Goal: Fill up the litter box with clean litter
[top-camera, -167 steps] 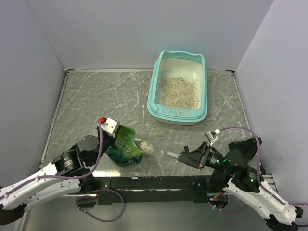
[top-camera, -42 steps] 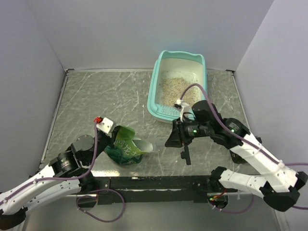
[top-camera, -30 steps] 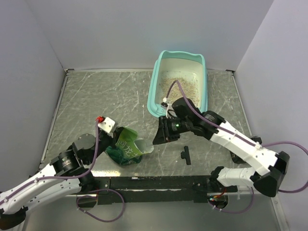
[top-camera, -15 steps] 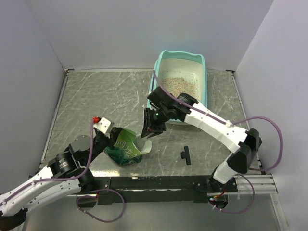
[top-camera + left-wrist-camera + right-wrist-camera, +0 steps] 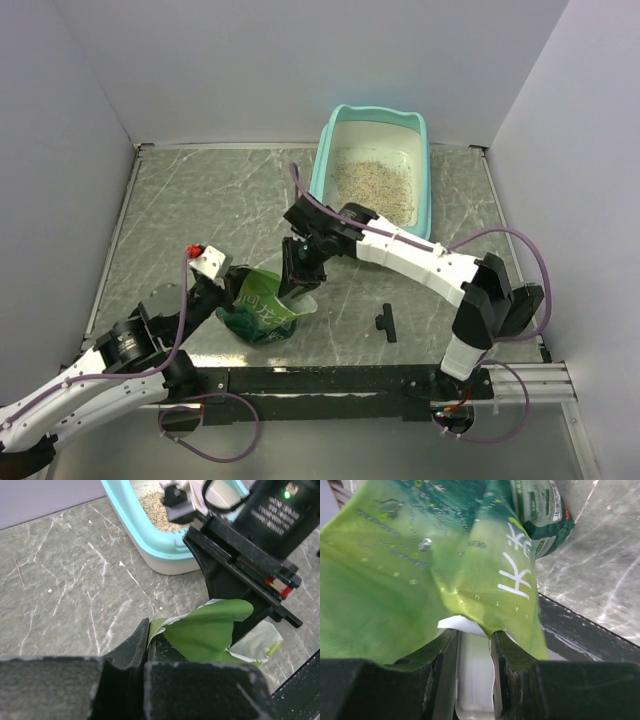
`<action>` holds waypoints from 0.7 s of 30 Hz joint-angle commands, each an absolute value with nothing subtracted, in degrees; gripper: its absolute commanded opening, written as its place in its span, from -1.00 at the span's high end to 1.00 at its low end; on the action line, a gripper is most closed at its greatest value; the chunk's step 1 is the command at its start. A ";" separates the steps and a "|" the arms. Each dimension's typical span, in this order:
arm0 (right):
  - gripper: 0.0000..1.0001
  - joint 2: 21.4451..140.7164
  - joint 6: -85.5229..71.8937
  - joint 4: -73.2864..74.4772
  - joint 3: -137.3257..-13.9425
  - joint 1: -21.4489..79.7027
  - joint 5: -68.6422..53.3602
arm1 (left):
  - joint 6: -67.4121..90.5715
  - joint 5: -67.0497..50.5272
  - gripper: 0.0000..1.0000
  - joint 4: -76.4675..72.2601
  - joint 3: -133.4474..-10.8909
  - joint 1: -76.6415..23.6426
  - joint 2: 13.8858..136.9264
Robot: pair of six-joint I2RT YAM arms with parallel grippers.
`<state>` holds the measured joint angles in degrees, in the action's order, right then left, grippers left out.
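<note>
The teal litter box [image 5: 318, 190] stands at the back right with a patch of beige clean litter [image 5: 372, 185] inside; both show in the left wrist view, the box [image 5: 150, 547] and the litter [image 5: 152, 515]. A green crinkled pouch [image 5: 258, 310] stands at the front centre-left. My left gripper [image 5: 232, 290] is shut on the pouch's left edge [image 5: 200, 635]. My right gripper [image 5: 293, 285] reaches down at the pouch's right side; in its wrist view the jaws [image 5: 472, 635] are closed on the handle of a clear scoop.
A small black T-shaped part [image 5: 385, 322] lies on the grey marble table [image 5: 200, 200] to the right of the pouch. Grey walls close in the back and both sides. The black front rail [image 5: 330, 380] runs along the near edge.
My right arm has swung from the front right across to the left and come down at the pouch's open top. The black part lies where it left it. My left gripper keeps its hold.
</note>
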<state>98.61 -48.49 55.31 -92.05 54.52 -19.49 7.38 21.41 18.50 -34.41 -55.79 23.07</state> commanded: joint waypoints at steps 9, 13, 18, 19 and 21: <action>1.00 85.88 -58.18 23.40 -57.23 54.58 -24.08 | 8.70 22.85 0.98 17.58 -34.98 -55.64 23.99; 1.00 80.35 -61.34 13.47 -50.46 54.58 -25.66 | 8.35 22.85 0.98 17.23 -34.72 -55.55 24.43; 1.00 75.33 -64.50 -2.15 -41.58 54.58 -26.19 | 7.91 22.24 0.99 16.96 -34.45 -55.37 24.17; 1.00 74.54 -64.95 -4.11 -40.44 54.41 -26.37 | 7.74 22.24 0.99 17.05 -34.37 -55.37 24.08; 1.00 74.09 -66.52 -11.81 -36.66 54.14 -26.63 | 7.65 22.06 0.98 16.70 -34.19 -55.37 23.73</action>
<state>75.94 -63.22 -1.06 -42.96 54.13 -25.76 7.35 19.97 18.70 -34.24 -55.81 24.60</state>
